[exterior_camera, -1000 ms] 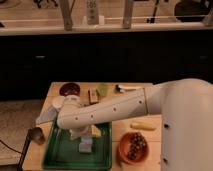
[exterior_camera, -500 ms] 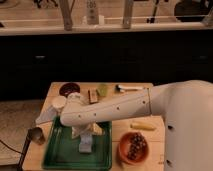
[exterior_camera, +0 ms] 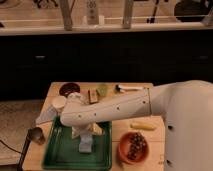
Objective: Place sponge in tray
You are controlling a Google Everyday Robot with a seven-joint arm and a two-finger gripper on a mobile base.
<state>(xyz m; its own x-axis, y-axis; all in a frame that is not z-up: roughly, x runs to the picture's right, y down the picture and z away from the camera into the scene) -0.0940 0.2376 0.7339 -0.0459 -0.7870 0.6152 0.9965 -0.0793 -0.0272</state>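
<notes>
Shifts only slightly toward 3 o'clock at the arm's (exterior_camera: 110, 107) elbow since a second ago; keeps the sponge (exterior_camera: 86, 146) at the same spot in the tray (exterior_camera: 60, 156) as half a second ago.

Hangs the gripper (exterior_camera: 86, 134) over the tray's middle, right above the sponge. Shows two pale fingers (exterior_camera: 76, 133) spread apart, a dark gap between them, nothing clamped: released. Cannot tell whether the tips touch the sponge's top.

Leaves the sponge lying inside the tray, about centre, a touch toward 3 o'clock, clear of the rim all round.

Carries a white sign (exterior_camera: 91, 10) at the back, 12 o'clock of the scene, its writing too small to read. Cannot make out any label on the table things.

Sets the tray at the table's (exterior_camera: 50, 92) 7 o'clock corner, its near rim along the table's front edge. Keeps open green floor at the tray's 9 and 6 o'clock sides. Places an orange bowl (exterior_camera: 132, 147) just beside the tray at 3 o'clock, a pale yellow piece (exterior_camera: 142, 126) at 2 o'clock, near the bowl. Puts a brown block (exterior_camera: 92, 96), a green cup (exterior_camera: 103, 90), a dark red dish (exterior_camera: 69, 89) and a white-handled tool (exterior_camera: 127, 88) along the 12 o'clock side, beyond the arm. Stands a metal cup (exterior_camera: 36, 135) on the table at 9 o'clock.
</notes>
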